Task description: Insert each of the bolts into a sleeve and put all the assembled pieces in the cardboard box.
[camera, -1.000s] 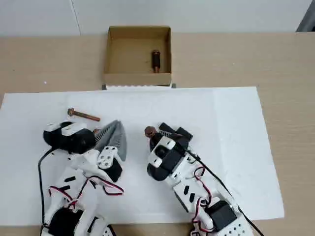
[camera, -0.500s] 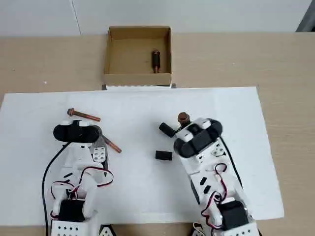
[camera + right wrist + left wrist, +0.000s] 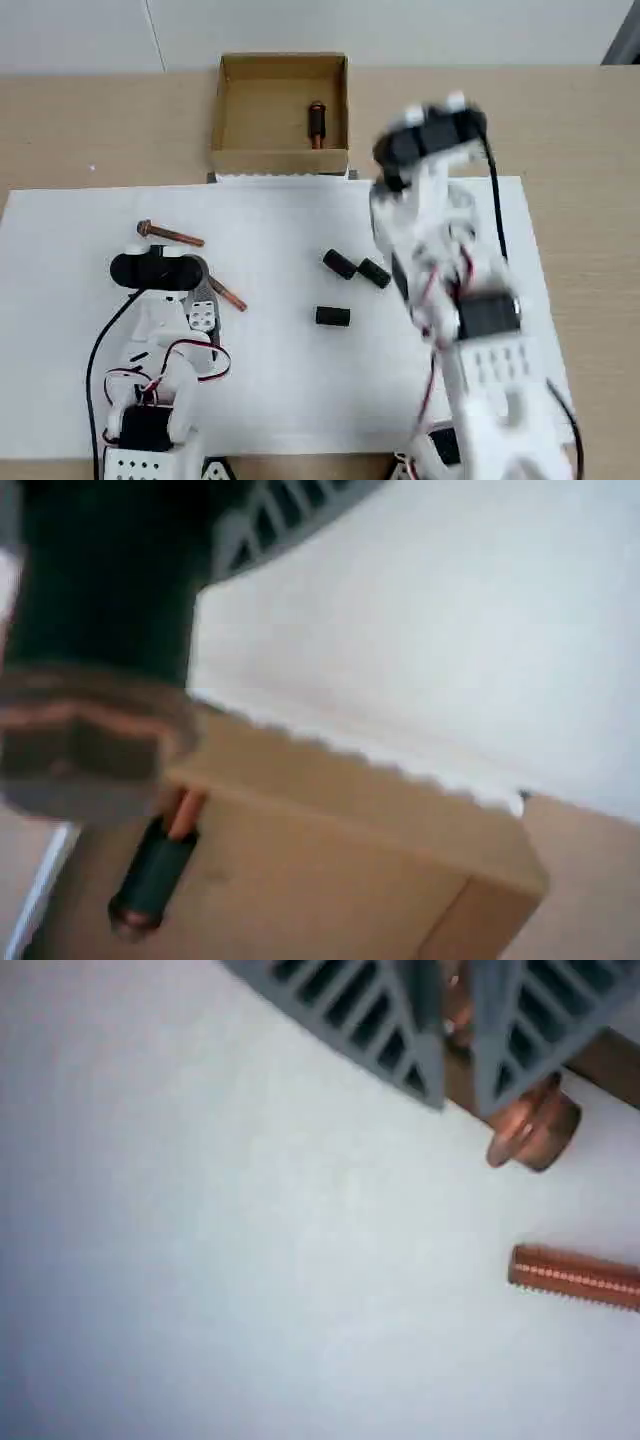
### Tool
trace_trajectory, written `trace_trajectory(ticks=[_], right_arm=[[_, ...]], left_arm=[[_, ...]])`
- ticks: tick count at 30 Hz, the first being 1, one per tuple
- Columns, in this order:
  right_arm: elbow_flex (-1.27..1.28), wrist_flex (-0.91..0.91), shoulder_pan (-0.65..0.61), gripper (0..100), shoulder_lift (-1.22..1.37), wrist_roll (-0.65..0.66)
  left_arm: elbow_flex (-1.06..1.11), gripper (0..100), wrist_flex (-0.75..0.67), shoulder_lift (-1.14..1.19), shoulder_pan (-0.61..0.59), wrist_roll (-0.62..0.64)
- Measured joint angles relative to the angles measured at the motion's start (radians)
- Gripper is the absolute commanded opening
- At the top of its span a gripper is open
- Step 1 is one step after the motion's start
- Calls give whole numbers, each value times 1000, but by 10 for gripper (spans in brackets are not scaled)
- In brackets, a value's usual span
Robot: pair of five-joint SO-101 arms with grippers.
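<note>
Hanging by the box's near rim, the sleeved bolt (image 3: 88,742) sits clamped in the right gripper (image 3: 110,540) — a second ago that arm was low at the paper's centre; now it stretches to the upper middle of the high view. One finished piece (image 3: 316,124) already lies in the box (image 3: 280,160). Release looks next, once past the wall. The left gripper (image 3: 455,1060), pulled back to the lower left, is closed on a bolt (image 3: 230,296); a second bolt (image 3: 170,234) and three sleeves (image 3: 340,264) wait on the paper (image 3: 80,230) — two assemblies remain.

The right pincer (image 3: 120,530) clamps a black sleeve (image 3: 100,610) with a bolt (image 3: 85,745) in it; beyond, the cardboard box (image 3: 350,820) holds another assembled piece (image 3: 150,875).
</note>
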Motion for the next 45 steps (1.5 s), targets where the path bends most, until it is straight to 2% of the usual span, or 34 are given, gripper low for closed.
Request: trace_trajectory(ticks=[10,16,22,24,29,38,45], right_arm=[[-534,-124,-2,3,689,5],[-756,-250,-14,3,997,118],[-862,-387,-68,5,1231,275],[-882,-417,-80,14,1283,319],[-947,-436,-87,159,1381,376],[-990,-436,-87,162,1399,384],[-990,-356,-87,158,1396,384]], left_arm=[[0,6,0,0,0,0],[0,6,0,0,0,0],[0,6,0,0,0,0],[0,6,0,0,0,0],[0,6,0,0,0,0],[0,6,0,0,0,0],[0,6,0,0,0,0]])
